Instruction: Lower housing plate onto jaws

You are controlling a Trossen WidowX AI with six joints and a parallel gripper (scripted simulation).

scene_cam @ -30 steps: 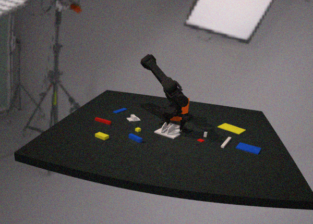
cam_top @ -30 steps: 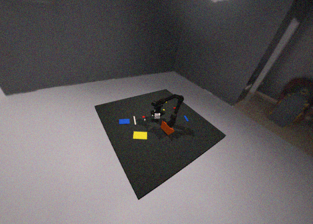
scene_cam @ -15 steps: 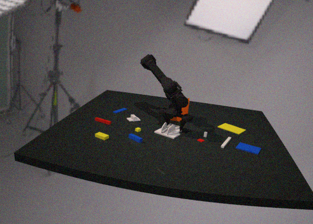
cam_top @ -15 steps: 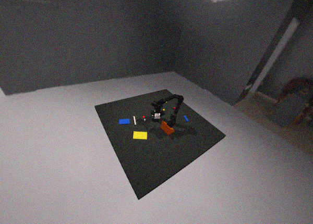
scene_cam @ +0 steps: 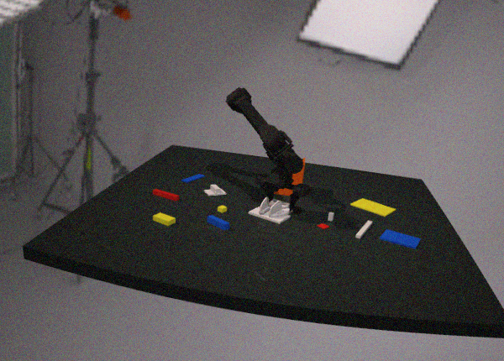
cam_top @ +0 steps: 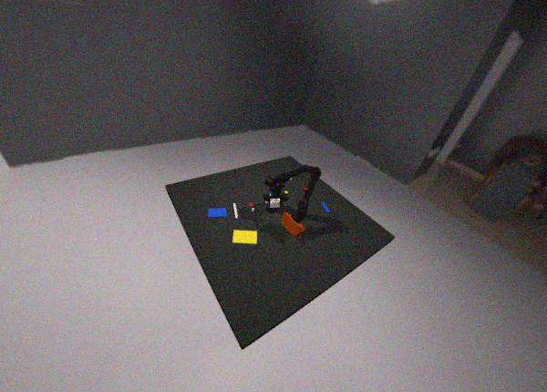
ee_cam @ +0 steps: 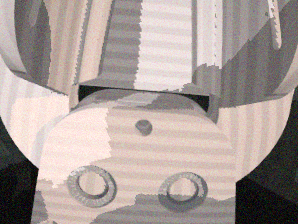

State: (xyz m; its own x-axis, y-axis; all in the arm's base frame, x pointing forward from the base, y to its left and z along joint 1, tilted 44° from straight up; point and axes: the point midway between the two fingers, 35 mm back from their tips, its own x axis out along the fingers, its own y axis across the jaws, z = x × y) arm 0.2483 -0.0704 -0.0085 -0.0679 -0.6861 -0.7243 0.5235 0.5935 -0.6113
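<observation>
The fingers point(scene_cam: 294, 204) are clamped on the pale housing plate point(scene_cam: 283, 202), just above the matte white base point(scene_cam: 279, 220) with its smooth, upright, round-edged grey jaws point(scene_cam: 276, 208). The plate is mostly hidden, so its outline, tilt and long axis cannot be told.

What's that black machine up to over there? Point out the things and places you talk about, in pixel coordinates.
A robot arm point(cam_top: 314, 178) point(scene_cam: 257, 119) is holding a pale plate point(ee_cam: 150, 150) in its pincer point(cam_top: 275, 200) point(scene_cam: 282, 199), right by a white finned piece point(cam_top: 274, 203) point(scene_cam: 259, 212) on the table. It seems to be fitting the plate onto two small stubs. The pincer hasn't let go, and I can't tell whether the plate sits level.
</observation>
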